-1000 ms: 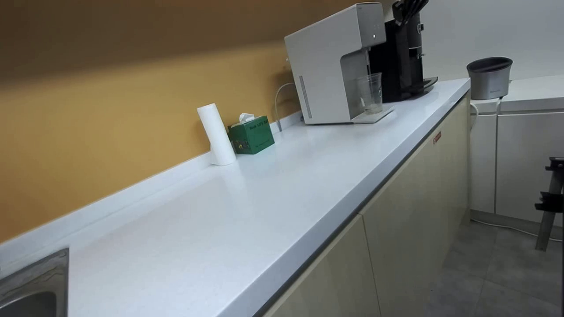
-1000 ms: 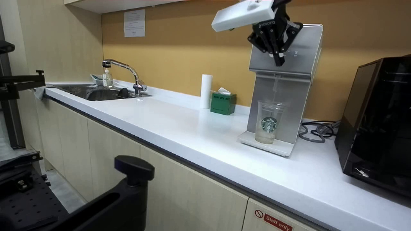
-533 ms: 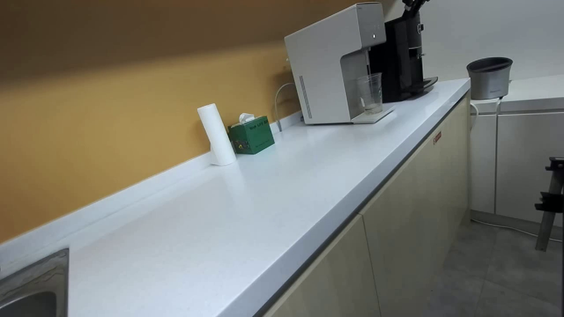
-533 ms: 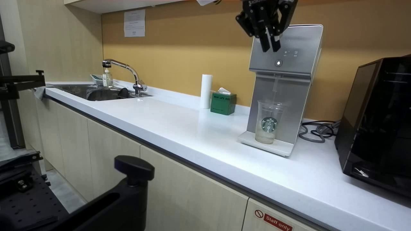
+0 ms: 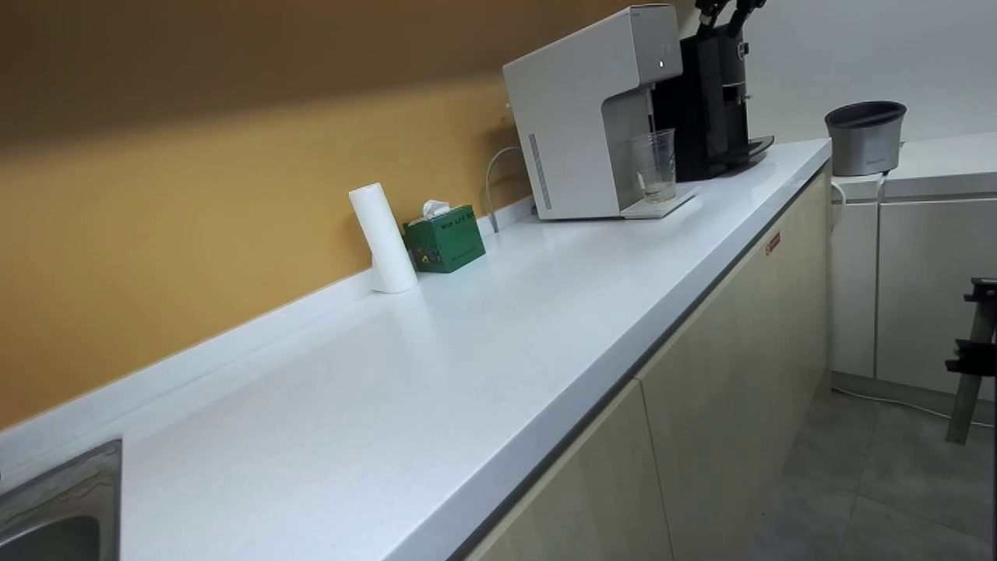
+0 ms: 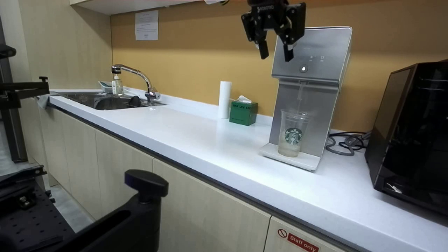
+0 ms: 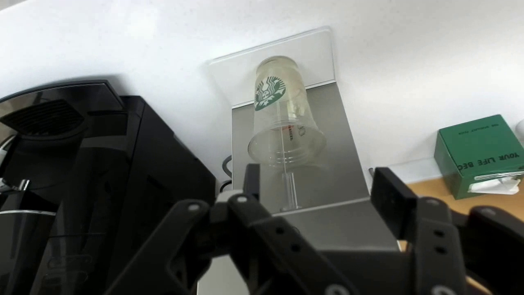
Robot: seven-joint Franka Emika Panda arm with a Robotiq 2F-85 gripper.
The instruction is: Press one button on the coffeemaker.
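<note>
The silver-grey coffeemaker (image 6: 323,45) stands on the counter with a clear cup (image 6: 289,148) upright on its base. Its front panel carries a lit round button (image 6: 303,69) and small icons above it. Fingers parted and nothing between them, my gripper (image 6: 276,55) hangs up and to the side of that button, apart from it in this exterior view. In the wrist view the open gripper (image 7: 317,176) spans the machine's front, and one finger mostly hides the button. A thin clear streak runs from the spout toward the cup.
A tall black machine (image 7: 168,155) stands close beside the coffeemaker, with cords (image 6: 344,141) lying between them. On the other side are a green tissue box (image 6: 243,113) and a white paper roll (image 6: 224,101). A sink (image 6: 87,99) lies farther along.
The fingers were together over the button a second ago. Since then the gripper has moved up and away toward the sink side, its fingers have spread, and the button has come into view.
</note>
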